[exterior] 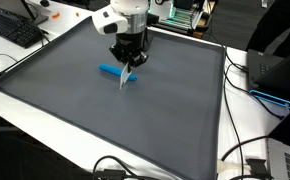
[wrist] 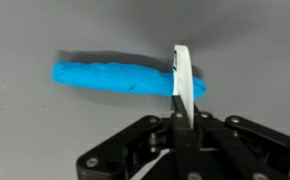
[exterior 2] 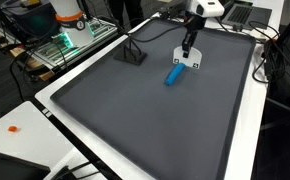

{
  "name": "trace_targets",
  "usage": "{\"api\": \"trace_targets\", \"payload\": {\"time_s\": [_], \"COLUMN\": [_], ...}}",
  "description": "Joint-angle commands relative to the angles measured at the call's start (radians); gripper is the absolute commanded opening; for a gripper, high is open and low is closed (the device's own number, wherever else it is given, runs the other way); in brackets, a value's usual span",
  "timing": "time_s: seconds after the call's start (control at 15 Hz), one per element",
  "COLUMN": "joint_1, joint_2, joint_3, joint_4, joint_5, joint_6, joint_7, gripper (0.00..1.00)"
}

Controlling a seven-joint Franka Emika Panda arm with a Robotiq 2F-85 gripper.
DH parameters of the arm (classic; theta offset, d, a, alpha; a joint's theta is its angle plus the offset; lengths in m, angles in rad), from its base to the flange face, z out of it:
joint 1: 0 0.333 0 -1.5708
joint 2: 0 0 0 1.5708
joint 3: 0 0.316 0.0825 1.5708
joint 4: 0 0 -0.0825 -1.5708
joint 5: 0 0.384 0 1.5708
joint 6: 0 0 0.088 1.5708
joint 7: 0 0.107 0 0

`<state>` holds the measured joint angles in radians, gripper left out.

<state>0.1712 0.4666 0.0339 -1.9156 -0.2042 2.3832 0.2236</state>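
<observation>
My gripper [exterior: 126,62] is shut on a thin white blade-like tool [exterior: 123,80], held upright with its tip down. In the wrist view the white tool [wrist: 183,78] sticks out from between my shut fingers [wrist: 179,122] and crosses the right end of a blue clay-like roll [wrist: 105,76]. The blue roll [exterior: 112,71] lies flat on the grey mat [exterior: 75,110]. In both exterior views the tool's tip is at or just above one end of the roll [exterior 2: 173,75]; I cannot tell if it touches. It also shows under my gripper [exterior 2: 188,48].
A small black stand [exterior 2: 133,55] sits on the mat [exterior 2: 155,120] near its far edge. A keyboard [exterior: 13,30] and cables [exterior: 247,165] lie on the white table around the mat. A rack with green-lit equipment [exterior 2: 65,40] stands beside the table.
</observation>
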Motion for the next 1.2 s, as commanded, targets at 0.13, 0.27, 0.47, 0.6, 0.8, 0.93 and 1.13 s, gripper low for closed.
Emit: {"api": "trace_targets", "payload": {"time_s": [0.13,0.27,0.47,0.6,0.8,0.93,1.13], "joint_1": [0.000,-0.015,-0.047,-0.061,-0.067,-0.064,-0.049], "joint_2": [0.023,0.015,0.004,0.004,0.007,0.005,-0.006], "joint_3": [-0.021,-0.003,0.036,0.052,0.057,0.055,0.042], "joint_4": [-0.037,-0.045,-0.044,-0.038,-0.031,-0.026,-0.015], "joint_5": [-0.008,0.029,0.126,0.179,0.216,0.221,0.197], "joint_6": [0.030,0.021,-0.009,-0.028,-0.058,-0.080,-0.110], "joint_7": [-0.013,-0.035,-0.095,-0.137,-0.169,-0.169,-0.144], "gripper": [0.01,0.01,0.01,0.01,0.01,0.01,0.01]}}
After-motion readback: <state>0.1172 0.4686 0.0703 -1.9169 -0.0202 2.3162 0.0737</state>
